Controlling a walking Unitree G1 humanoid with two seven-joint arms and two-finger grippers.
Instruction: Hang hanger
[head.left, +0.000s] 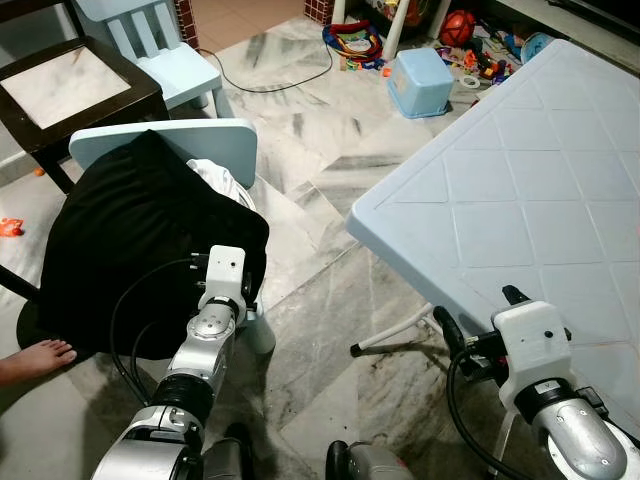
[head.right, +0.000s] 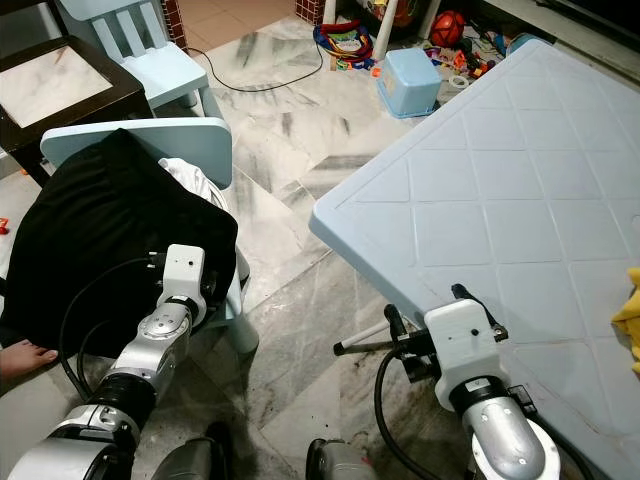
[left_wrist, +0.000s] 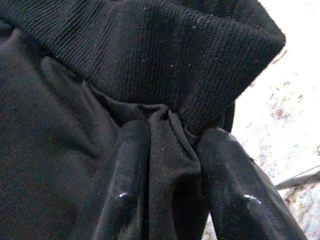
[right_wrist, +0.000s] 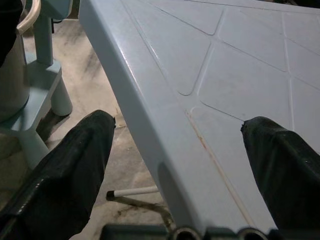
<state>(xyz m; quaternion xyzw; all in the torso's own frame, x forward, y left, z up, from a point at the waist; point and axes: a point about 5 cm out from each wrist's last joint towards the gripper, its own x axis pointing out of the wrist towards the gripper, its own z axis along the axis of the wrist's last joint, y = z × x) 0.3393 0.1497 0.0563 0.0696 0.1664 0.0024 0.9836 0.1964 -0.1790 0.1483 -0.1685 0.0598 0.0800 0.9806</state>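
No hanger is discernible; a black garment (head.left: 130, 240) is draped over the pale-blue chair (head.left: 215, 140). The fabric just below its ribbed hem is pinched by the left gripper (left_wrist: 167, 175) at the chair's front edge. The right gripper (right_wrist: 177, 165) is spread wide, empty, over the table's near edge.

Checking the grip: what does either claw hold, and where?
Left claw pinches the black garment just below its ribbed hem. Right claw is open, holding nothing.
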